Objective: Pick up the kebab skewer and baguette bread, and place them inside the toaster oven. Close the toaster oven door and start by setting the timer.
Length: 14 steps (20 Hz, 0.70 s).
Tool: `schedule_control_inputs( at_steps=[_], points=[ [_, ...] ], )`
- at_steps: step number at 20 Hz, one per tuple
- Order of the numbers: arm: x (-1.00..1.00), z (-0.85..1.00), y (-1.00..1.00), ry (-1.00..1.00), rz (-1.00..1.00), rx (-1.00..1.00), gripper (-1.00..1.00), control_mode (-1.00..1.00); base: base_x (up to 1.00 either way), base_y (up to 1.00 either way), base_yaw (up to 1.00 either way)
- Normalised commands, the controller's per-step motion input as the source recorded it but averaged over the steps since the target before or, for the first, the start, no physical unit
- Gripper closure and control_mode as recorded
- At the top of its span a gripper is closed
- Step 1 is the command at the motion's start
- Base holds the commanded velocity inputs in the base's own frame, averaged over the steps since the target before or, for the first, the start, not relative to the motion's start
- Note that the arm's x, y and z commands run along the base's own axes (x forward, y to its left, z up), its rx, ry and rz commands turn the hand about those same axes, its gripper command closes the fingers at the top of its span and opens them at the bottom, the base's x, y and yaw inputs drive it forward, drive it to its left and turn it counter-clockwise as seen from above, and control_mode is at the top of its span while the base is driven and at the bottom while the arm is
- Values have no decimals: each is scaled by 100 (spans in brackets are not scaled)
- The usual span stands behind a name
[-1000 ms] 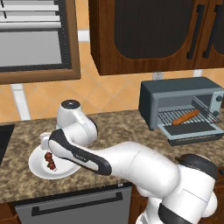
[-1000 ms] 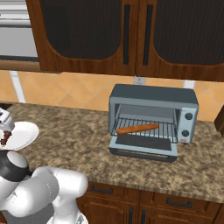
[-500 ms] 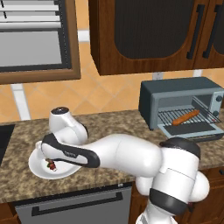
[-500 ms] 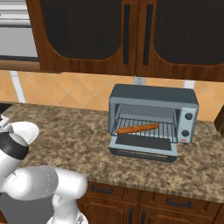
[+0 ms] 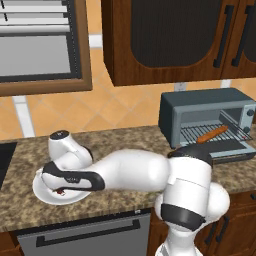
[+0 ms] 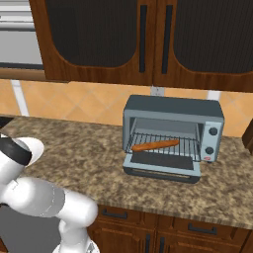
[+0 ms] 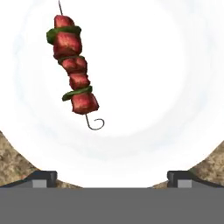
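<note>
Hand view gives you the clearest look: the skewer [image 7: 73, 74] lies on the white plate [image 7: 175, 87], in the upper left of the frame, its wire hook end toward the middle and its pointed end running off the top edge. You can count red-brown meat chunks with bits of green between them. The pincer [image 7: 112, 177] is spread wide, its two dark tips at the bottom left and bottom right of the frame (nothing sits between them), and it touches neither skewer nor plate as far as you can see. Speckled brown tabletop [image 7: 13, 162] shows in the lower corners around the plate.

From the left base view you find the plate [image 5: 42, 192] at the lower left, with the arm bent over it and a dark speck of skewer [image 5: 61, 190] peeking out beneath the hand. The oven [image 5: 207, 120] sits at the right of the frame, well apart from the plate.

From the right base view the oven [image 6: 173, 136] stands at centre right, its door [image 6: 162, 167] dropped open onto the tabletop [image 6: 74, 148]. The baguette [image 6: 155, 145] lies on the wire rack inside, slightly slanted.
</note>
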Motion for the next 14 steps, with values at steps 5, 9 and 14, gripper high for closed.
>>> schedule_control_inputs(
  at_steps=[5, 9, 14],
  points=[
    [31, -27, 10, 0, 0, -2, -100, -100, 0, 0, 0],
    [30, -20, 21, 1, 0, -5, -100, -100, 0, 0, 0],
    [20, -28, 20, 3, 0, -3, -100, -100, 0, 0, 0]
  ],
)
